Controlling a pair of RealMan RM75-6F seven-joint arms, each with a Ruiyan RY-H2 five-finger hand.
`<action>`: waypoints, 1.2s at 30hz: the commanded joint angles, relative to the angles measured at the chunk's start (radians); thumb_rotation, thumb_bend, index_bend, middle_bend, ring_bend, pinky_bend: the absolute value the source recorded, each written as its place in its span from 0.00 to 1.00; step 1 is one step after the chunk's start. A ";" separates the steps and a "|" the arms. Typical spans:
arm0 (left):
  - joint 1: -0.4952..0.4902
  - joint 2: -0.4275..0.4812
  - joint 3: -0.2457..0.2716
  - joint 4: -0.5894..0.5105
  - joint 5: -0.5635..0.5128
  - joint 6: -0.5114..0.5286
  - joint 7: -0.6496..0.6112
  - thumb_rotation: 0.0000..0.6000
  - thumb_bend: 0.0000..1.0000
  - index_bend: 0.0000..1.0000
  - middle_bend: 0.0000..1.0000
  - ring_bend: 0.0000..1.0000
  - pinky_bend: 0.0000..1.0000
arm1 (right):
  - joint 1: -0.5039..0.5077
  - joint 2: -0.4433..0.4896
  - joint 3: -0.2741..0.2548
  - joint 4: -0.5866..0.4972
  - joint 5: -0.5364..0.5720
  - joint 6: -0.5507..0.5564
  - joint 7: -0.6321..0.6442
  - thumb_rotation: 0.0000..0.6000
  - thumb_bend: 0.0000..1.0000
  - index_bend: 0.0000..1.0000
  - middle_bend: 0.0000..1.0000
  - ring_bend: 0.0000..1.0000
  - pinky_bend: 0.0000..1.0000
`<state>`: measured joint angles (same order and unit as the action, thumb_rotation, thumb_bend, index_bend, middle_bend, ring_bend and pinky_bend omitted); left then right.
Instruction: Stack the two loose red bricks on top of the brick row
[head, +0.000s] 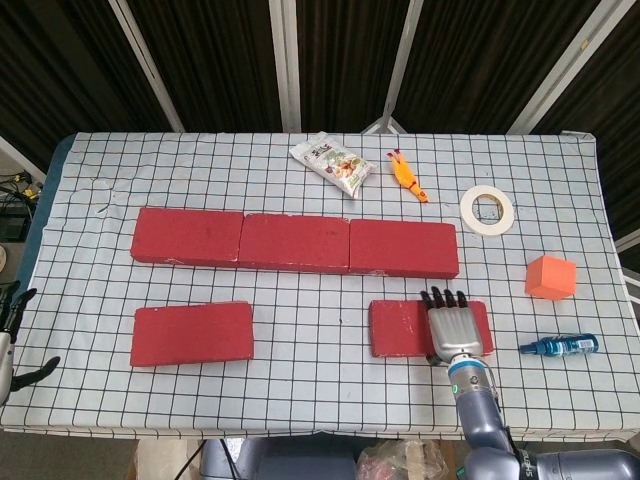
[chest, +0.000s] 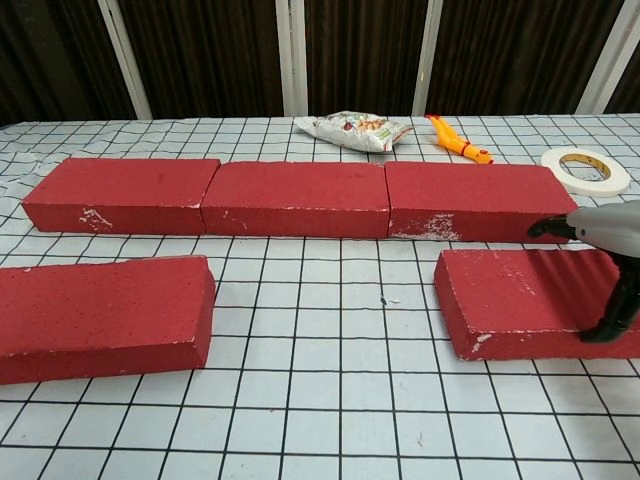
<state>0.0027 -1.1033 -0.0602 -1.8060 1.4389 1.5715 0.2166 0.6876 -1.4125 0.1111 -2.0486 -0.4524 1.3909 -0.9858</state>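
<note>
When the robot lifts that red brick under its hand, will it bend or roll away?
Probably neither. The loose red brick looks like a stiff, flat block with square edges, so it should stay rigid and not roll. It is wide beside the right hand, so it may tip if gripped off-centre.

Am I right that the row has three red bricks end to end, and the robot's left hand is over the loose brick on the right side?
Not quite: it is the right hand over the loose brick on the right side, as the head view shows. The left hand sits off the table's left edge. The brick row does have three red bricks end to end.
</note>
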 joint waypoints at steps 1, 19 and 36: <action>0.000 0.000 0.000 0.000 -0.001 -0.001 0.001 1.00 0.00 0.14 0.02 0.00 0.08 | 0.003 -0.005 -0.007 0.009 0.005 0.003 0.000 1.00 0.19 0.01 0.17 0.08 0.00; -0.003 0.002 0.000 -0.004 -0.013 -0.008 0.008 1.00 0.00 0.14 0.02 0.00 0.08 | 0.028 0.101 0.015 -0.086 -0.014 0.038 0.004 1.00 0.19 0.08 0.34 0.20 0.00; -0.013 -0.015 -0.030 -0.001 -0.093 -0.018 0.053 1.00 0.00 0.14 0.02 0.00 0.08 | 0.342 0.219 0.324 -0.072 0.384 0.034 -0.183 1.00 0.19 0.08 0.34 0.20 0.00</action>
<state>-0.0098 -1.1174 -0.0881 -1.8065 1.3483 1.5533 0.2670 0.9452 -1.1745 0.3766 -2.1796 -0.1677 1.4368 -1.1105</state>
